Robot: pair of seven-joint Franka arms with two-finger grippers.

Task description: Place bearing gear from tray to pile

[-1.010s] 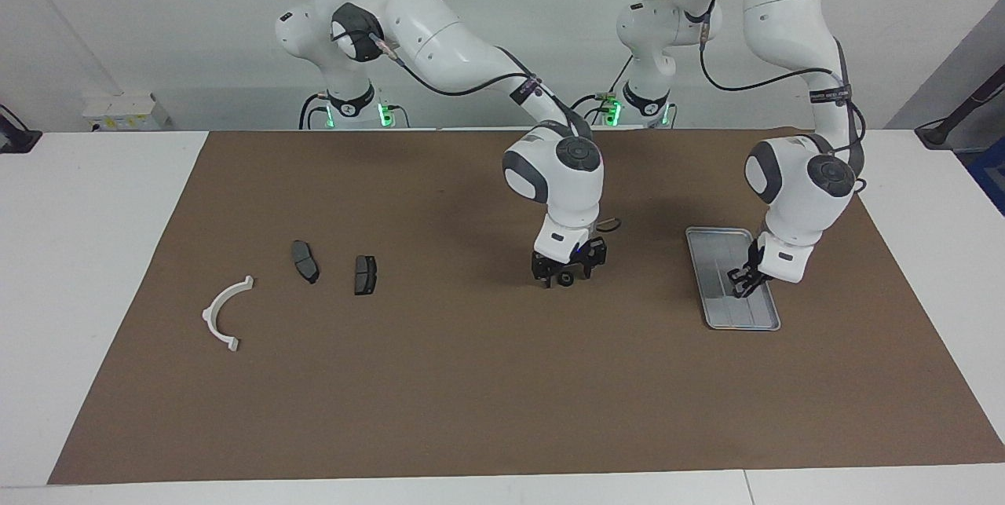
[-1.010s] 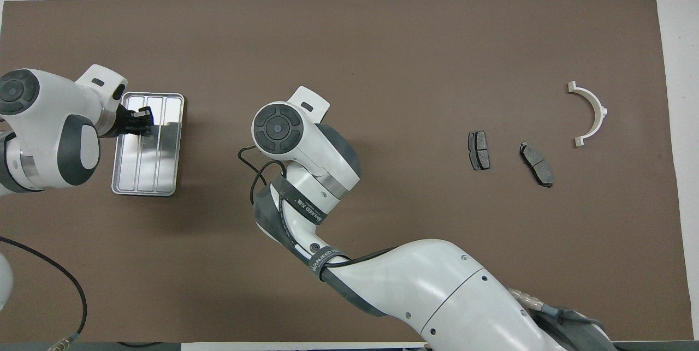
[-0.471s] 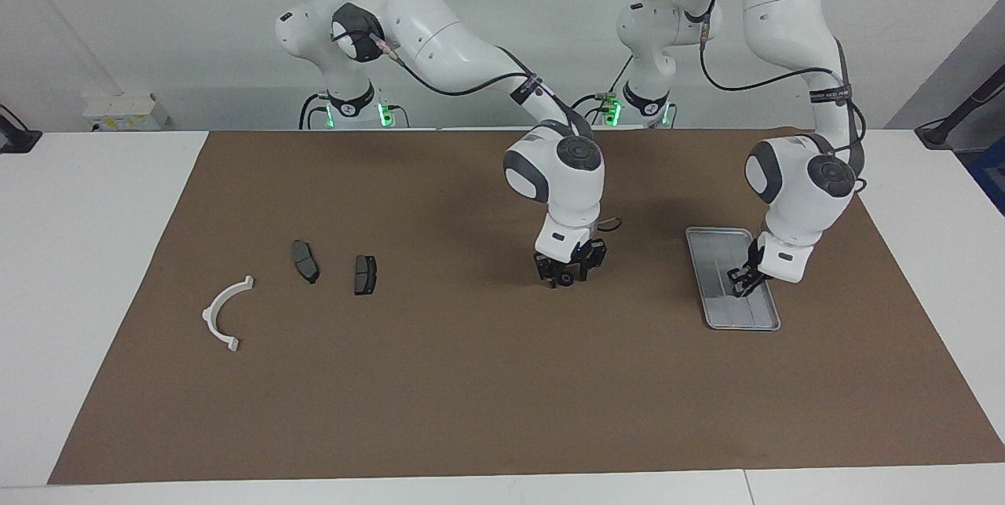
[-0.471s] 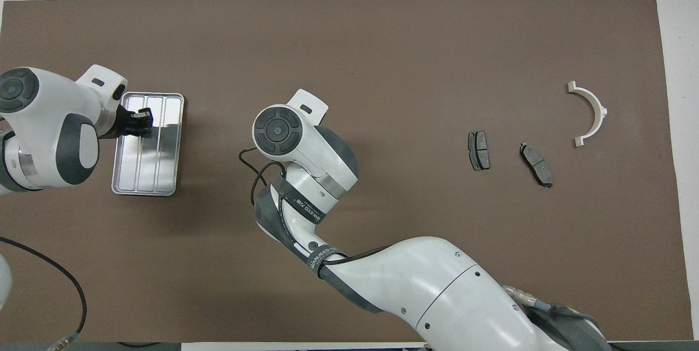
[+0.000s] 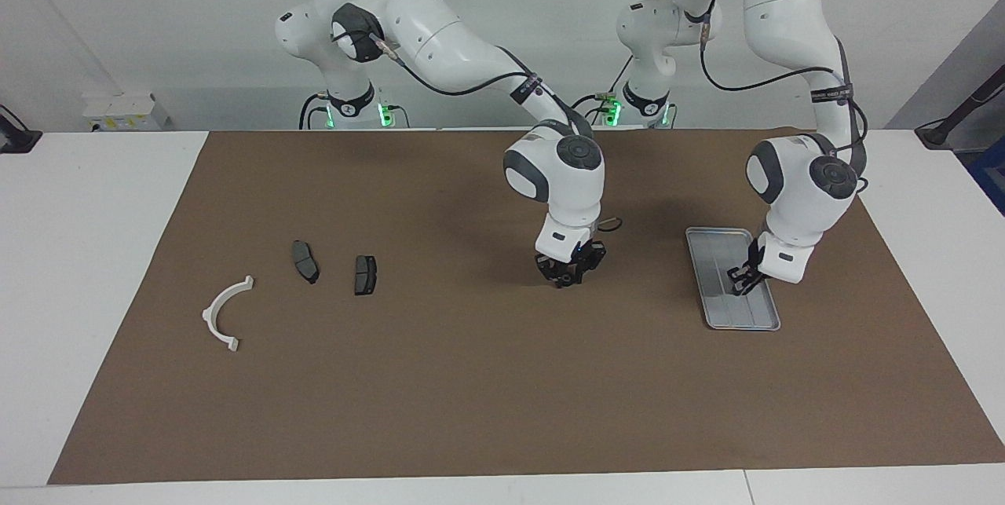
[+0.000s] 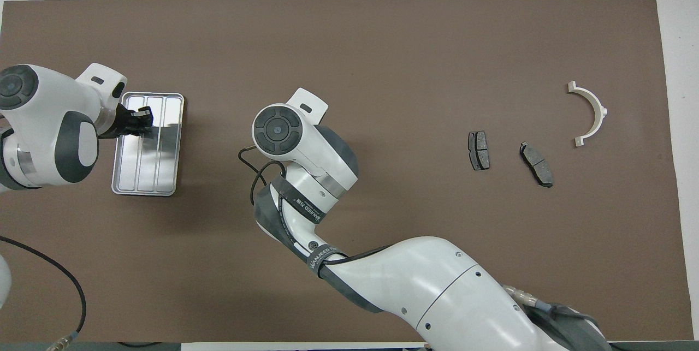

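Claw of the right arm [image 5: 566, 280] is down at the middle of the brown mat [image 5: 471, 395], its fingers pinched in on a small dark bearing gear [image 5: 565, 284], which is off the tray. Left claw [image 5: 738, 283] is partly closed, holds a small dark part, and sits low over the silver tray [image 5: 726, 318] toward the left arm's end of the bench [image 5: 78, 254]. Well apart, toward the right arm's end, lies the pile: two dark brake pads [image 5: 305, 261] and a white half-ring bracket [image 5: 210, 309].
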